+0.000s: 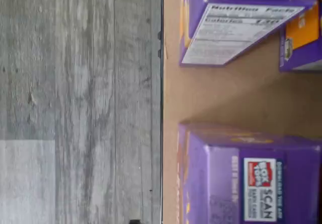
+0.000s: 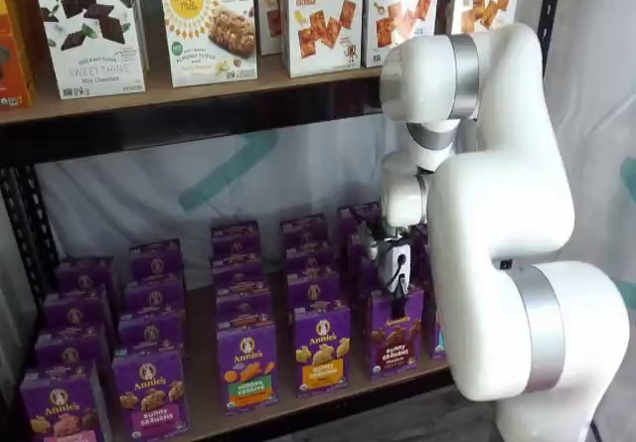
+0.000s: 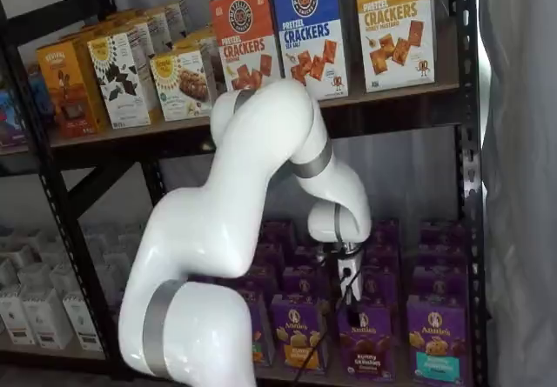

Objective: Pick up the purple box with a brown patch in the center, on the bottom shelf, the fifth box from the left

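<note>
Shelf views: gripper [image 2: 400, 285] above purple box [image 2: 394, 334]

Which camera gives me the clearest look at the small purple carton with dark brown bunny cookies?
A shelf view: the purple carton with dark brown cookies faces front, just below the gripper. In both shelf views it shows, darker here. The wrist view shows only purple box sides, not identifiable.

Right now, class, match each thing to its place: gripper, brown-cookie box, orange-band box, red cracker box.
1 gripper
2 brown-cookie box
3 orange-band box
4 red cracker box

A top shelf
B bottom shelf, just under the gripper
C front row, well left of the gripper
D hanging over the front row

Pairs: 1-D, 2-B, 3-C, 4-A
</note>
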You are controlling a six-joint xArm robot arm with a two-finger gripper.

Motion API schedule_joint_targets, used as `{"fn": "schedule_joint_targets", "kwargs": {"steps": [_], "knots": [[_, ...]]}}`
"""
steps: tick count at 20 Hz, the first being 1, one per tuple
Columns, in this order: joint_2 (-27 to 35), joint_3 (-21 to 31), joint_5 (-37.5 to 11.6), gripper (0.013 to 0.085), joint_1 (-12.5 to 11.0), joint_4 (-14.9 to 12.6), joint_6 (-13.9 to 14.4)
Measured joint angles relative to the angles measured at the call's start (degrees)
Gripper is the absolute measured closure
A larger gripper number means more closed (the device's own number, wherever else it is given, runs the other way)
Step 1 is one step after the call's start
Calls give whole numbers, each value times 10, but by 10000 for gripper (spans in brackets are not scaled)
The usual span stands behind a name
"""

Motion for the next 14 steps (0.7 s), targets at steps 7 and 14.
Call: {"fn": "schedule_joint_targets", "kwargs": {"steps": [7,14], "knots": [[15,-2,-22,130,1,13,-12],[18,8,-52,250,2,23,-20]]}}
